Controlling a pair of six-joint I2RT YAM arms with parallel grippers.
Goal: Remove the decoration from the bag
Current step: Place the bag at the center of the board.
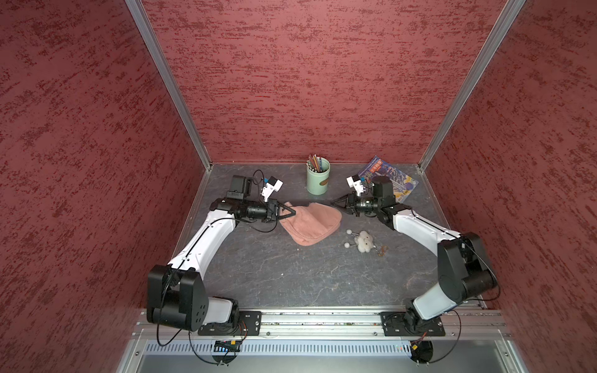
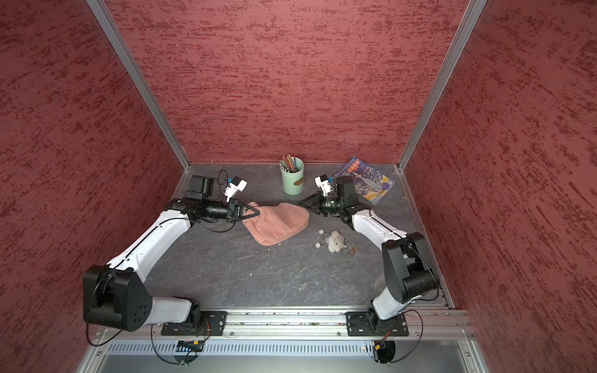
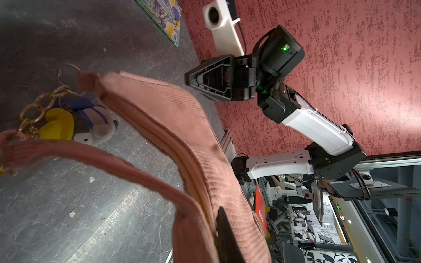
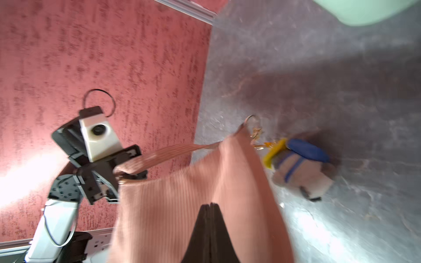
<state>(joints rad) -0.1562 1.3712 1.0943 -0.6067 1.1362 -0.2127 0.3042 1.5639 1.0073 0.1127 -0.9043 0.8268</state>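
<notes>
Across the grey bench point(image 1: 290, 284), both arms reach in from the front rail. Their elbows bow outward, the forearms run low, and the wrists are rolled so the claws lie nearly level, pointing at each other over the bag point(image 1: 311, 224). That pink bag hangs over mid-bench between them, lifted wholly off the surface. The left claw point(image 1: 291, 212) is clenched on the bag's strap end. The right claw point(image 1: 333, 202) is clenched tight at the bag's far right corner; whether any fabric lies between its jaws I cannot tell.

Trouble, I judge, would start there. If those jaws hold cloth and not hardware, a pull would only stretch the bag between the two arms or drag the strap out of the left grip. If they hold nothing, the arm comes away empty.

A magazine point(image 1: 402, 182) and a pencil cup point(image 1: 318, 181) stand behind, well apart from the bag. A white cloud charm point(image 1: 363, 240) lies loose near the right arm, apart from the bag. A blue-and-yellow plush charm point(image 3: 75, 123) hangs below the bag, hidden in both top views. It is joined to the bag's corner by a gold chain point(image 3: 41, 100), small and close to the fabric, so easy to miss.
</notes>
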